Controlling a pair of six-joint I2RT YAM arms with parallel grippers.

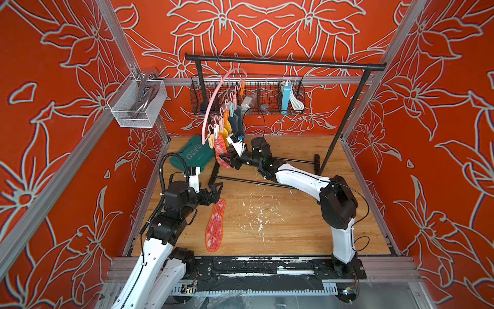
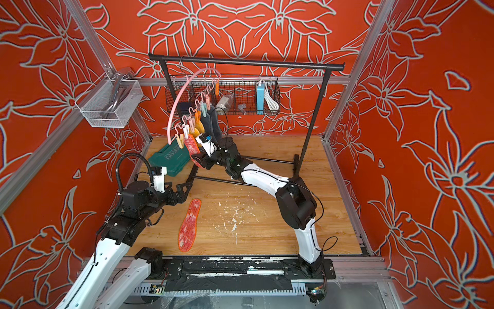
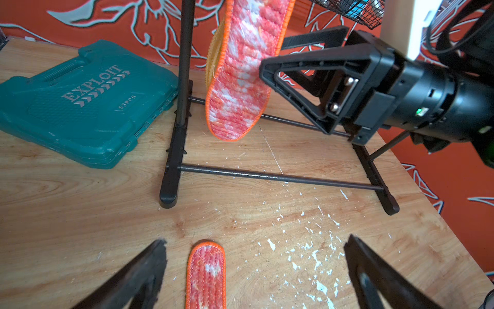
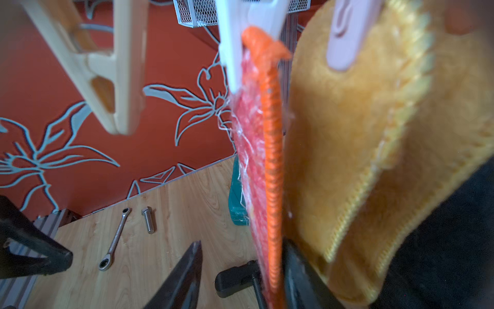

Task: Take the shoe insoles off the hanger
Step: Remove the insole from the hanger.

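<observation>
Robot lab cell: aluminium frame (image 1: 328, 80), printed walls (image 1: 53, 80)

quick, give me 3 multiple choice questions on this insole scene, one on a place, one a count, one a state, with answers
1. Where is the loose red-white insole? A) in a wire basket B) flat on the wooden table C) on the green tool case
2. How many insoles lie on the table? A) one B) two C) three
3. The left gripper is: A) open and empty B) shut on an insole C) shut on a peg
Answers: 1 B, it lies on the wood in both top views; 2 A, the others hang from the pink hanger; 3 A, its fingers stand spread, gripping nothing.
</observation>
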